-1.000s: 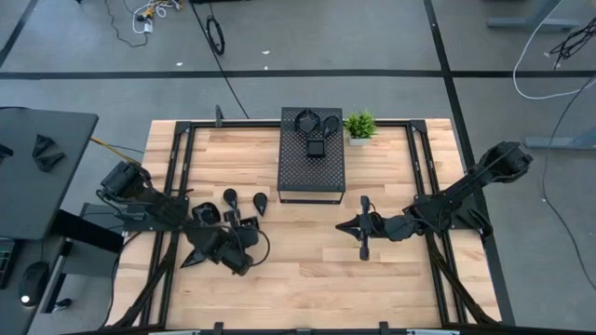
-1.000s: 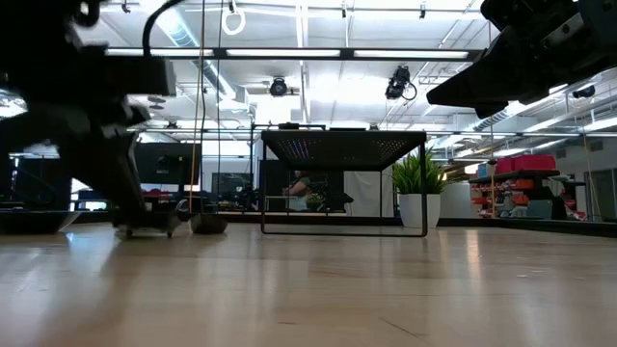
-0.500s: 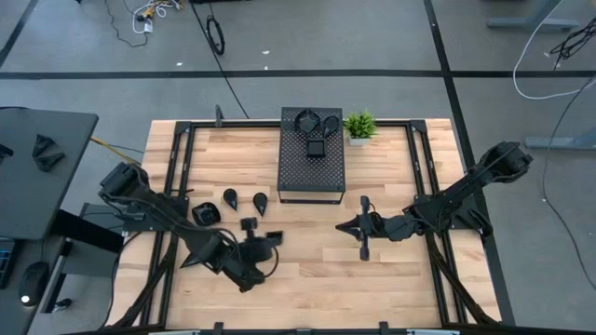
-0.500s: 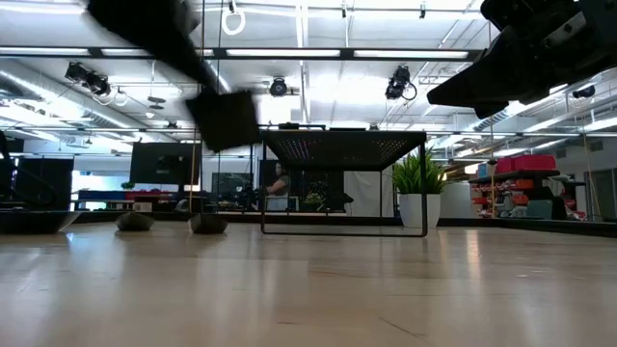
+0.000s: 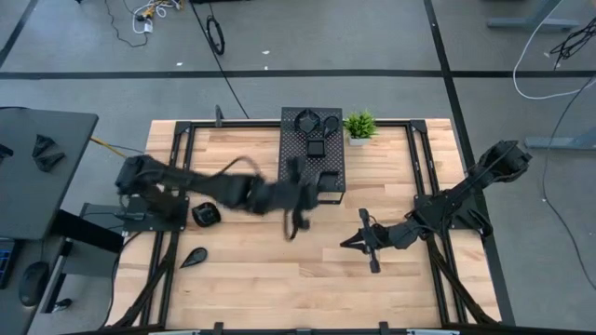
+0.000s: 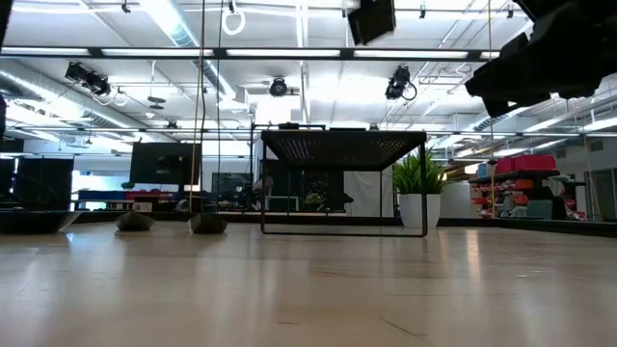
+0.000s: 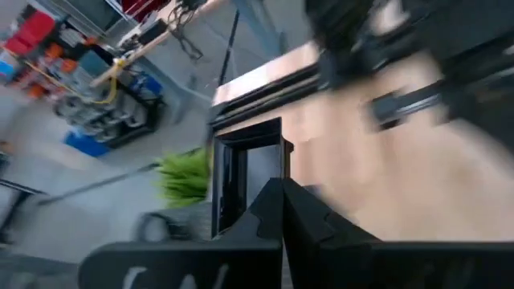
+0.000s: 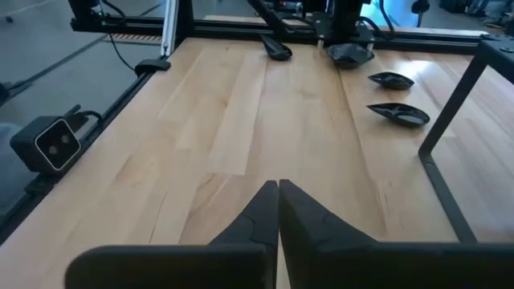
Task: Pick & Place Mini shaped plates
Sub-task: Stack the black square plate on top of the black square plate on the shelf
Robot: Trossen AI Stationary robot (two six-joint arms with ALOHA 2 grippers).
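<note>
Mini shaped plates on the box: three lie at the far end of the perforated box's top, two rounded and one square.
Square plate: over the near end of the box, right at the tip of the left arm; in the low view it shows high above the box top.
Plates on the table: a rounded one at the left beside the left arm's base, and a teardrop one nearer, at the left edge.
Left gripper: stretched across to the box, fingers together; whether they pinch the square plate cannot be told.
Right gripper: low over the table, right of centre, fingers together, empty.
Potted plant: just right of the box's far end.
</note>
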